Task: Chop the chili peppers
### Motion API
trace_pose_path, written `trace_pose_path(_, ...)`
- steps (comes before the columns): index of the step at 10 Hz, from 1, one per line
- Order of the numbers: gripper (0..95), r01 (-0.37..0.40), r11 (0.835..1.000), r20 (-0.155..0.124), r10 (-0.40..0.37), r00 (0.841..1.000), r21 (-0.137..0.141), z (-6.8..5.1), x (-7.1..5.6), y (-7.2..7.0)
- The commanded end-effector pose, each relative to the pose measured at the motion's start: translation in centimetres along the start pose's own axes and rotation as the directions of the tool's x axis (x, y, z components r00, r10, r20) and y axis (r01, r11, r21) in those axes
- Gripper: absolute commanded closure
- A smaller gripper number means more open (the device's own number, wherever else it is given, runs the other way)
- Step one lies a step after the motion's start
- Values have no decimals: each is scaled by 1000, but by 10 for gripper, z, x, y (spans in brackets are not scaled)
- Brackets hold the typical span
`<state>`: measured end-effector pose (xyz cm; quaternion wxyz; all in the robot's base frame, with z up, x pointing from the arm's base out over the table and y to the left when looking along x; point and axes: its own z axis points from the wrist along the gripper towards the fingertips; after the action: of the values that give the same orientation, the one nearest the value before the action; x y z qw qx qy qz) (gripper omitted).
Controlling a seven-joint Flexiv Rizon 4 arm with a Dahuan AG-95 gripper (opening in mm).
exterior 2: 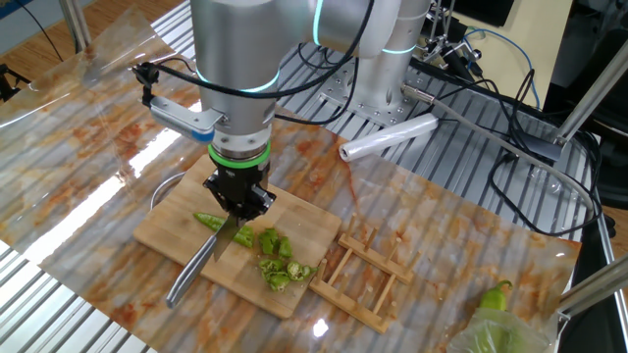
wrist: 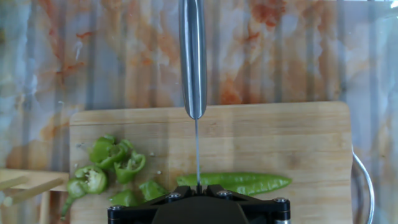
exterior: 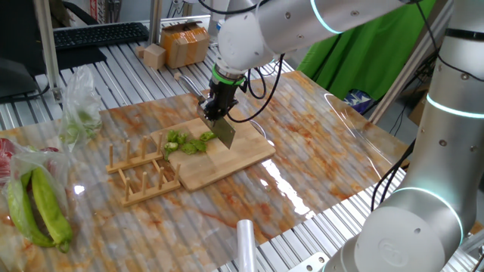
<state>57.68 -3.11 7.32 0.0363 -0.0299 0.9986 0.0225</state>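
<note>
Marbled orange-and-white sheeting covers the slatted metal worktop (exterior: 318, 151), where a chopping job is under way. At far left in one fixed view, two big yellow-green peppers (exterior: 38, 208) lie in clear plastic, well apart from the action. Next comes a slotted wooden rack (exterior: 140, 170), touching the left edge of a pale rectangular bamboo cutting board (exterior: 227, 162). On the board's left part sits a loose heap of small bright-green chili slices (wrist: 109, 165). Just right of them lies the uncut remainder, a slender glossy green chili (wrist: 239, 182), its long axis running along the board's length, pointed tip to the right in the hand view.

Directly above it, the silver arm's black two-finger tool (exterior 2: 238, 196) points straight down, its jaws pressed together on the blade of a kitchen knife (wrist: 193, 59). The blade stands edge-down, square across the chili's axis, near its cut end and right at the chili; whether it has bitten in cannot be told.

Judged from here, the next stroke depends on that crossing: press down, then shift right toward the tip. Further right, the worktop lies under the glare of room lights, with a green cloth (exterior: 355, 53) behind.
</note>
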Motion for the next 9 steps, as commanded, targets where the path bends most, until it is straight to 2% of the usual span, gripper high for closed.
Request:
trace_pose_path(1, 950, 1, 1000, 2, -1, 1000, 1, 2, 0, 1)
trace_pose_path(4, 950, 10, 1000, 9, -10, 1000, 6, 12, 0, 2)
trace_pose_path(7, 950, -2, 1000, 31, 2, 1000, 3, 37, -1, 8)
trace_pose_path(9, 950, -5, 1000, 31, 5, 1000, 7, 38, 0, 8)
